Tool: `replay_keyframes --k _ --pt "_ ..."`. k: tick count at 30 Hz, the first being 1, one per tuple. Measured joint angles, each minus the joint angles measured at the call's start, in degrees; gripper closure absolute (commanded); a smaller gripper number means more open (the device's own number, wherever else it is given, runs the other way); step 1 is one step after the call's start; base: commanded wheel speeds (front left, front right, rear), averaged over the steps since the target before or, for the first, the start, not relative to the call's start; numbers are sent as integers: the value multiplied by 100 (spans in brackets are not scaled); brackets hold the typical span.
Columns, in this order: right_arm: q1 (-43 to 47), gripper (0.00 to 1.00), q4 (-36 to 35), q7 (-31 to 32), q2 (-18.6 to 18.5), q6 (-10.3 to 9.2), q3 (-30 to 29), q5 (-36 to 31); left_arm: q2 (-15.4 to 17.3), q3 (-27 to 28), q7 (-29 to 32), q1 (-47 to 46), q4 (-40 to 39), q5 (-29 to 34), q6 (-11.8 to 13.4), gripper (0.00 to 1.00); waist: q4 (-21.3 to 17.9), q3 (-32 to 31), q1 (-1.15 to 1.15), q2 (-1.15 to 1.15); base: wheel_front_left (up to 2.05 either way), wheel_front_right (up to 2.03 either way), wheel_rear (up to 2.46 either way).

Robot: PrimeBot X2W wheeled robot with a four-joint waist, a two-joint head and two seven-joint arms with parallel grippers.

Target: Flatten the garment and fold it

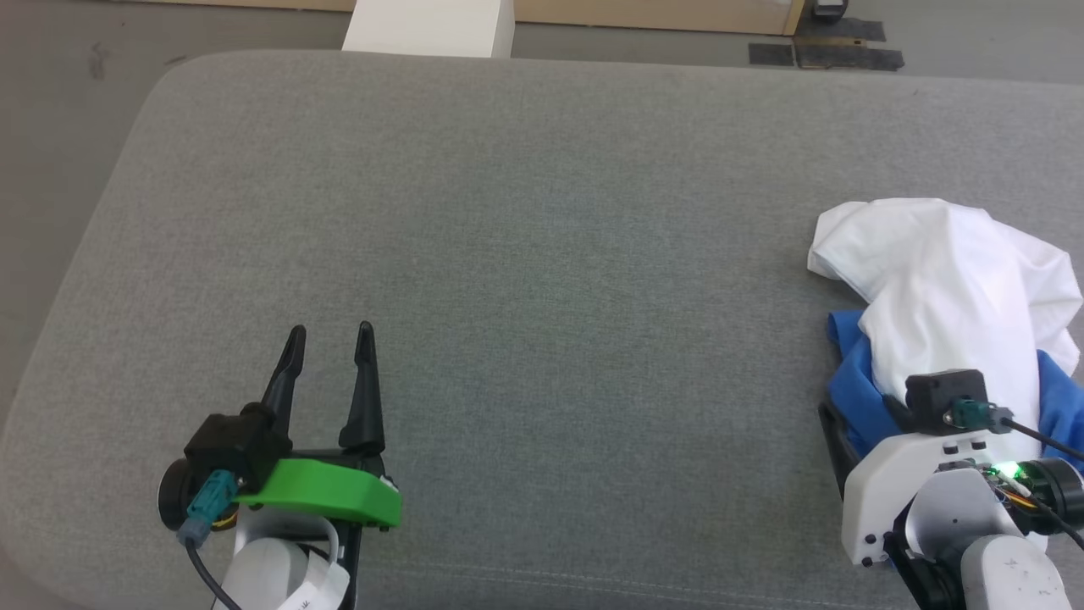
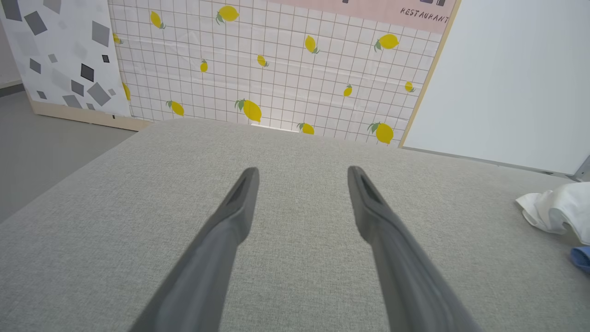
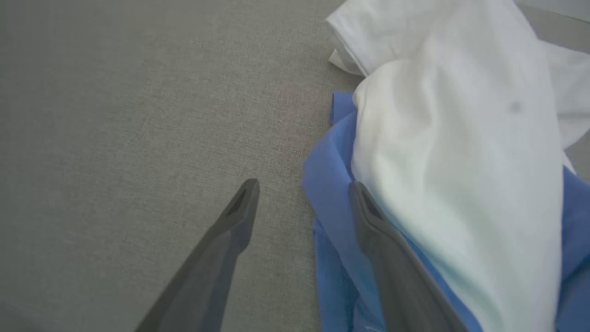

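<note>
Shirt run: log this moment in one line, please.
shirt: crumpled heap, not yet flattened | left pincer: open, over grey cushion | right pincer: open, at shirt's blue edge

The right gripper [image 3: 303,184] stood spread, straddling the bunched garment's [image 3: 451,161] blue edge on the grey cushion [image 3: 138,115].

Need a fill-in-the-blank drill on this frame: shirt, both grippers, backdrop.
The crumpled T-shirt lies toward the robot's ___ side of the grey padded surface.
The left gripper is ___, holding nothing.
One finger of the right gripper overlaps the shirt's ___ fabric.
The gridded panel behind the surface is printed with yellow ___.
Missing words: right; open; blue; lemons.
</note>
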Motion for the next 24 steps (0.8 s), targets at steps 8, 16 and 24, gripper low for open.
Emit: replay_keyframes --k 8,16,24 --pt "-303 0 505 548 -11 0 -310 -430 -1 -98 0 -130 -21 -64 20 0 202 203 0 0 0 0 0" --pt "-597 72 836 612 -5 0 -527 -614 0 -93 0 -133 -7 -78 33 0 348 346 0 0 0 0 0" --pt "-779 100 1000 331 -8 0 -690 -627 -1 -125 0 -159 63 -91 33 0 474 333 0 0 0 0 0"
